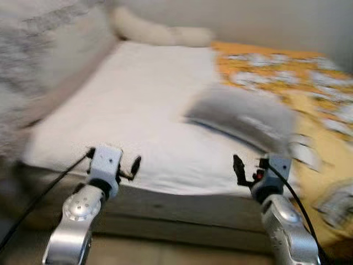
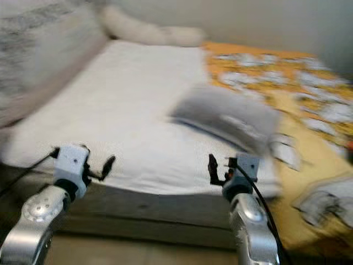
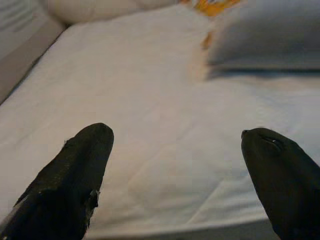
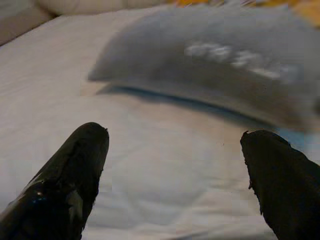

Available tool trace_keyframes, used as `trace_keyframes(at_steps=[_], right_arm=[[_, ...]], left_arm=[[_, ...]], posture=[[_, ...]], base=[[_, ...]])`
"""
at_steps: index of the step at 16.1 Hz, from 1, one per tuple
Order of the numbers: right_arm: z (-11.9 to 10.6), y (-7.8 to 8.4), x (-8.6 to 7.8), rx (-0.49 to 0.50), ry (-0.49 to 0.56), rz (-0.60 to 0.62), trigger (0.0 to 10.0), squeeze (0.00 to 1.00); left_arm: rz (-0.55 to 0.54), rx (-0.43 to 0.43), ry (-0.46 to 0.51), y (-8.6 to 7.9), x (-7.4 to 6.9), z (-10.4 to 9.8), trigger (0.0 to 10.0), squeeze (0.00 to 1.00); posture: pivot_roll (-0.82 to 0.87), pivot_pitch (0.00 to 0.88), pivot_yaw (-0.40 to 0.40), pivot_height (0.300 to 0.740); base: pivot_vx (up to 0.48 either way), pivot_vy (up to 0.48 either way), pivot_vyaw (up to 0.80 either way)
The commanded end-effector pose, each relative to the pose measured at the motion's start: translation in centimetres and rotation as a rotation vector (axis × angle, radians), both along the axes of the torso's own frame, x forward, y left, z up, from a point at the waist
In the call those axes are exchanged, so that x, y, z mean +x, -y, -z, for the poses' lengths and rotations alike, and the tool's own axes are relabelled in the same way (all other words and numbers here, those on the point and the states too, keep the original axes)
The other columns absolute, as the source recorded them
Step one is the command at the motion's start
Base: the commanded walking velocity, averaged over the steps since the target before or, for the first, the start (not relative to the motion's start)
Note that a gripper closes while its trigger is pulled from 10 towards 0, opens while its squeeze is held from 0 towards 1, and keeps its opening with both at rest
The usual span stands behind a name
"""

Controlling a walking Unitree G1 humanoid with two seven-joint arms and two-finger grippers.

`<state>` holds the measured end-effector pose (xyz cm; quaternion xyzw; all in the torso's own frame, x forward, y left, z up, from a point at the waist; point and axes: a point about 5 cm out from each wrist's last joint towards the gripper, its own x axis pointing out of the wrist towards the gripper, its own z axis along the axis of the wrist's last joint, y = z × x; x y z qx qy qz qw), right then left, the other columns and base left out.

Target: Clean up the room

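A bed with a white sheet (image 1: 132, 110) holds a grey pillow (image 1: 242, 118) beside an orange patterned blanket (image 1: 292, 72), blurred in the head views. The wrist views show each gripper's fingers spread wide over the sheet, holding nothing. The left gripper (image 1: 132, 165) and right gripper (image 1: 240, 168) are raised forward at the mattress's near edge, the pillow just beyond the right one.
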<state>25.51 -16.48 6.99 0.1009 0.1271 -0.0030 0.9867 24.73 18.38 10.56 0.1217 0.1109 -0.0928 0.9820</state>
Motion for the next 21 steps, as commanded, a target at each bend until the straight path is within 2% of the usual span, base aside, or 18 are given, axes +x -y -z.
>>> trace_keyframes(at_steps=[1,2,4,5,7,10,13,14,15,18,21], right_arm=[[-0.5,-0.1,0.4,-0.014,0.02,-0.002,10.0,1.0],[-0.6,0.1,0.5,-0.028,0.026,0.012,10.0,1.0],[-0.8,0.1,0.7,-0.048,0.026,0.006,10.0,1.0],[-0.9,0.0,0.9,-0.065,0.028,0.003,10.0,0.0],[-1.3,-0.1,1.3,-0.083,0.036,-0.002,10.0,0.0],[-1.3,0.1,1.5,-0.098,0.033,0.019,10.0,0.0],[-1.1,0.0,1.9,-0.199,-0.004,0.029,10.0,0.0],[-1.2,-0.2,2.0,-0.223,0.012,0.013,10.0,0.0],[-1.3,-0.4,1.9,-0.214,0.027,-0.017,10.0,0.0],[-0.8,-0.6,1.7,-0.159,-0.02,-0.034,10.0,0.0],[-1.0,-0.5,1.8,-0.201,-0.002,-0.04,10.0,0.0]], left_arm=[[-0.004,0.003,0.005,0.1,0.2,-0.1,10.0,0.0],[-0.032,-0.036,0.017,0.0,0.5,-0.2,10.0,0.0],[-0.071,-0.029,0.054,-0.2,0.9,-0.6,10.0,0.0],[-0.08,-0.032,0.063,-0.3,1.0,-0.8,10.0,0.0],[-0.07,-0.074,0.068,-0.3,1.2,-0.8,10.0,0.0],[-0.063,-0.076,0.061,0.0,1.2,-0.7,10.0,0.0],[-0.068,-0.083,0.057,0.0,1.2,-0.5,10.0,0.0],[-0.069,-0.084,0.055,-0.1,1.2,-0.5,10.0,0.0],[-0.077,-0.085,0.05,-0.2,1.2,-0.4,10.0,0.0],[-0.075,-0.088,0.048,-0.2,1.2,-0.4,10.0,0.0],[-0.073,-0.088,0.046,-0.1,1.2,-0.3,10.0,0.0]], posture=[[0.09,0.0,-0.039,0.74],[0.09,0.0,-0.038,0.74],[0.08,0.0,-0.034,0.74],[0.08,0.0,-0.034,0.74],[0.08,0.0,-0.034,0.74],[0.08,0.0,-0.035,0.74],[0.08,0.0,-0.034,0.74],[0.08,0.0,-0.036,0.74],[0.08,0.0,-0.036,0.74],[0.08,0.0,-0.034,0.74],[0.08,0.0,-0.034,0.74]], base=[[0.0,-0.319,-0.56],[0.0,0.0,0.0],[0.0,0.0,0.0],[0.0,0.0,0.0],[0.0,0.0,0.0],[0.081,0.0,0.0],[0.252,0.0,0.0],[0.251,0.0,0.0],[0.255,0.0,0.0],[0.27,0.0,-0.27],[0.273,0.0,-0.53]])
